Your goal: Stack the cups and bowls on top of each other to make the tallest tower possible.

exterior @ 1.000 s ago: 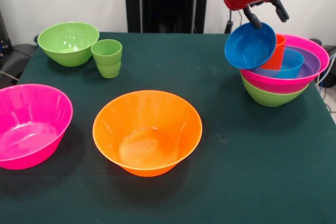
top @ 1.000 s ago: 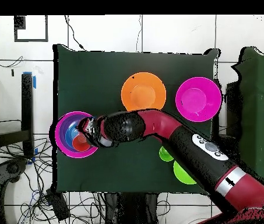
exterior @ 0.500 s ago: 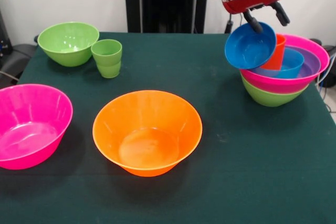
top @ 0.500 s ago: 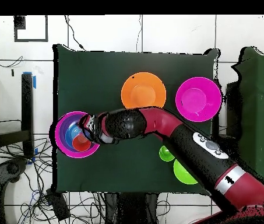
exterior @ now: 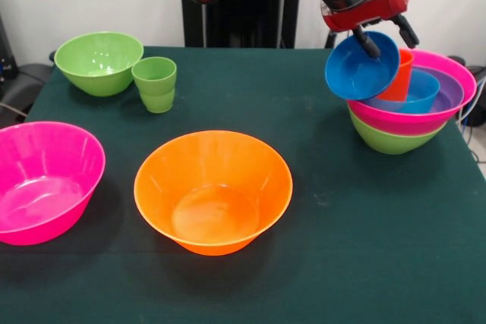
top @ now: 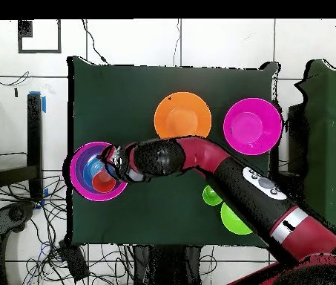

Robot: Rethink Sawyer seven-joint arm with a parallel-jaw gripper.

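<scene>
At the right of the front view stands the tower (exterior: 387, 139): a green bowl at the base, then a wide pink bowl (exterior: 458, 73), a purple bowl (exterior: 450, 93) and a blue bowl (exterior: 417, 93), with the orange-red cup (exterior: 402, 75) inside. A second blue bowl (exterior: 359, 68) leans tilted against that cup. My gripper (exterior: 387, 39) is open right over this bowl's upper rim, one finger (exterior: 367, 43) in front of it and the other behind. In the overhead view the gripper (top: 113, 165) covers part of the tower (top: 81, 168).
An orange bowl (exterior: 213, 191) sits mid-table, a pink bowl (exterior: 42, 180) at the near left. The green bowl (exterior: 99, 61) and green cup (exterior: 156, 83) stand far left. Overhead, my arm (top: 222, 171) passes between the orange bowl (top: 182, 116) and the green cup (top: 211, 196).
My gripper has come down a little over the tilted blue bowl's rim. The bowl and the rest of the tower have not moved.
</scene>
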